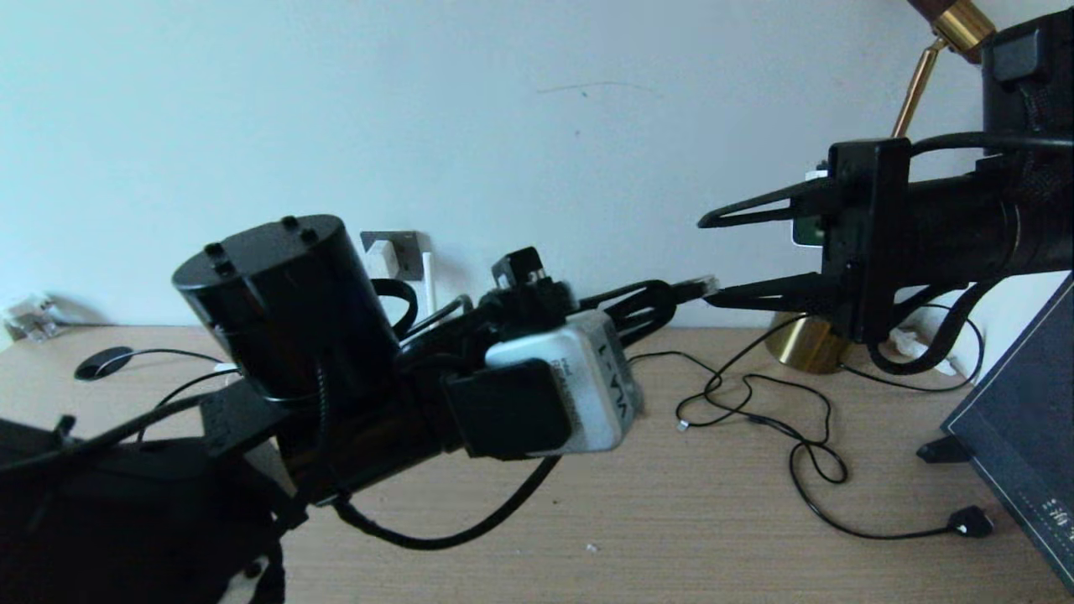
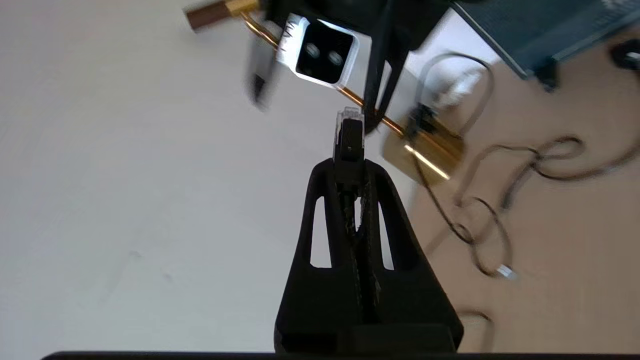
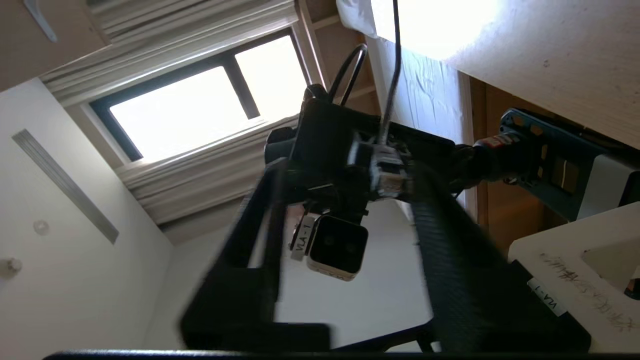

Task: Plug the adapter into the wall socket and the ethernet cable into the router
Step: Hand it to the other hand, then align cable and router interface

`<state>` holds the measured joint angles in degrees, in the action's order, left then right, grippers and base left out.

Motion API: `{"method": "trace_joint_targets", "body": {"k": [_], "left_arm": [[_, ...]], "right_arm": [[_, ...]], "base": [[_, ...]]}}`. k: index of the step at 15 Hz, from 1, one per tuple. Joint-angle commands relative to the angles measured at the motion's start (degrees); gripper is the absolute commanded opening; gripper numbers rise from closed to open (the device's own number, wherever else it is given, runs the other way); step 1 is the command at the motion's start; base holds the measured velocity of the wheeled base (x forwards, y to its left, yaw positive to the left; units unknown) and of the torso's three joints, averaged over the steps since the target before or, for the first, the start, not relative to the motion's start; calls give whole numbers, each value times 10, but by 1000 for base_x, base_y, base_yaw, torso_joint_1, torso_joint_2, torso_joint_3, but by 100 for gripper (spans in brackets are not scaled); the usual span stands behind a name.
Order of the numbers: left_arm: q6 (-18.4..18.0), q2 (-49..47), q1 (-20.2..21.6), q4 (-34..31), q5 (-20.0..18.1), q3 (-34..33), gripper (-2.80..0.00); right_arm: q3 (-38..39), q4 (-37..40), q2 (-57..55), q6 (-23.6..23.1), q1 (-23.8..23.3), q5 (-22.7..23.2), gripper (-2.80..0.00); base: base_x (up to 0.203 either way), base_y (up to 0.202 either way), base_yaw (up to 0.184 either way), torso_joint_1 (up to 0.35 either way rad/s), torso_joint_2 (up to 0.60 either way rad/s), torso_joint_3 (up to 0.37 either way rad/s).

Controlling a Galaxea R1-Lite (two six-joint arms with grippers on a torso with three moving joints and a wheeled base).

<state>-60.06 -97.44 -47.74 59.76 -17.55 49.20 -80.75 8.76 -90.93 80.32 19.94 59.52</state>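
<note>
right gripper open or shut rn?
Open. Head view shows the right gripper with jaws spread apart, nothing between them; the ethernet plug sits in the left gripper.

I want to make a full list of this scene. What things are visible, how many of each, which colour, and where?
ethernet cable: one, black with a clear plug tip, held in the air above the table
adapter: one, white, on the wall socket
wall socket: one, dark grey, on the wall behind the table
lamp: one, brass, back right of the table
thin cord: one, black, looped on the table, right of centre
panel: one, dark, at the right edge
table: one, light wood
left end effector: one, black, shut on the ethernet cable's plug
right end effector: one, black, open, facing the plug
</note>
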Motion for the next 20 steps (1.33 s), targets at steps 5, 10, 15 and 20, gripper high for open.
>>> {"method": "trace_joint_targets", "body": {"k": [5, 10, 15, 20], "left_arm": [[174, 68, 84, 2, 48, -116, -280], [528, 102, 243, -26, 119, -170, -280], [593, 103, 306, -41, 183, -222, -280], [640, 105, 323, -44, 232, -293, -280]], "right_arm": [[86, 1, 72, -99, -7, -57, 0], [257, 7, 179, -407, 21, -405, 0], [464, 13, 383, -646, 112, -769, 0], [586, 30, 500, -720, -46, -924, 0]], "base": [[0, 0, 0, 0, 0, 0], [0, 0, 0, 0, 0, 0], [0, 0, 0, 0, 0, 0], [0, 0, 0, 0, 0, 0]]}}
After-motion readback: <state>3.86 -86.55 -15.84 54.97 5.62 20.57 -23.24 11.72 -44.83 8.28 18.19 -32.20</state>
